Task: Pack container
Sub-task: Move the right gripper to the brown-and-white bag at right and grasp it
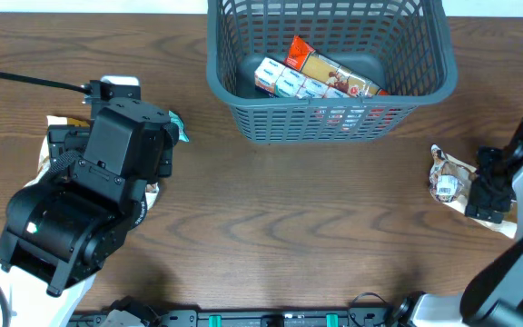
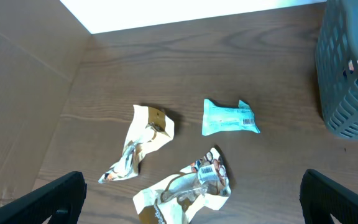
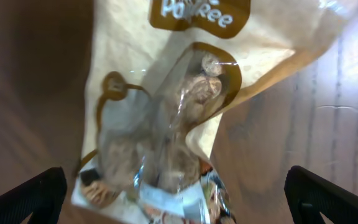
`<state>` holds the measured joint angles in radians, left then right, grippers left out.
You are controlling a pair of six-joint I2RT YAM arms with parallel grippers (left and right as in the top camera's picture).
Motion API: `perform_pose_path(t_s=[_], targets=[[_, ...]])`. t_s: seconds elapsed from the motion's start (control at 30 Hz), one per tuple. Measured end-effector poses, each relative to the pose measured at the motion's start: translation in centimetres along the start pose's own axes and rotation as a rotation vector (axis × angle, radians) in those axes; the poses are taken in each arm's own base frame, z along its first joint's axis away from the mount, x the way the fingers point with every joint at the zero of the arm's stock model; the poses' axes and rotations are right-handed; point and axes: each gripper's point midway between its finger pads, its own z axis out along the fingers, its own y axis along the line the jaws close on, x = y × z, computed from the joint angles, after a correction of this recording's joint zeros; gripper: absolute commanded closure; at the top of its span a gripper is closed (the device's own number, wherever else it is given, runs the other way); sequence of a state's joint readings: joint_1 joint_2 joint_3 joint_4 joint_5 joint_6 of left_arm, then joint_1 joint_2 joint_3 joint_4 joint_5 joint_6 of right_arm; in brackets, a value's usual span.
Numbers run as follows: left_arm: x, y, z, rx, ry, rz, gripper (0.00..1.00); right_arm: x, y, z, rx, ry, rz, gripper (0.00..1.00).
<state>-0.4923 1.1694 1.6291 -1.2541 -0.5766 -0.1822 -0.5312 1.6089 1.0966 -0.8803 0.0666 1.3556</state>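
Fingers spread wide, the right gripper (image 3: pixel 178 202) is hanging directly over a cream snack packet (image 3: pixel 166 106) at the right of the table (image 1: pixel 289 218), the packet's long axis crossing the closing line, while the container (image 1: pixel 243 113) is sitting far and left of it.

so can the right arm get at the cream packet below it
Probably yes: the right gripper is open directly over the packet, a finger on each side, and nothing covers it.
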Motion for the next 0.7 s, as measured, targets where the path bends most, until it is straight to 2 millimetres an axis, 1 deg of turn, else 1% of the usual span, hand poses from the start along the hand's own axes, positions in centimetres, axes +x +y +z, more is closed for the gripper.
perform_pose_path(t_s=[0.03, 0.2, 0.4, 0.5, 0.7], targets=[[0.0, 0.0, 0.0, 0.000, 0.000, 0.000, 0.01, 0.1, -0.1, 0.7, 0.020, 0.009, 0.002, 0.01], [0.0, 0.0, 0.0, 0.000, 0.000, 0.000, 0.02, 0.5, -0.3, 2.7, 0.065, 0.027, 0.004, 0.01], [0.0, 0.0, 0.0, 0.000, 0.000, 0.000, 0.01, 0.7, -0.6, 4.5, 0.105, 0.039, 0.002, 0.01], [0.0, 0.0, 0.0, 0.000, 0.000, 0.000, 0.01, 0.7, -0.5, 5.0, 0.106, 0.039, 0.001, 0.01], [0.0, 0.0, 0.0, 0.000, 0.000, 0.000, 0.01, 0.6, -0.1, 5.2, 0.095, 0.031, 0.002, 0.01]])
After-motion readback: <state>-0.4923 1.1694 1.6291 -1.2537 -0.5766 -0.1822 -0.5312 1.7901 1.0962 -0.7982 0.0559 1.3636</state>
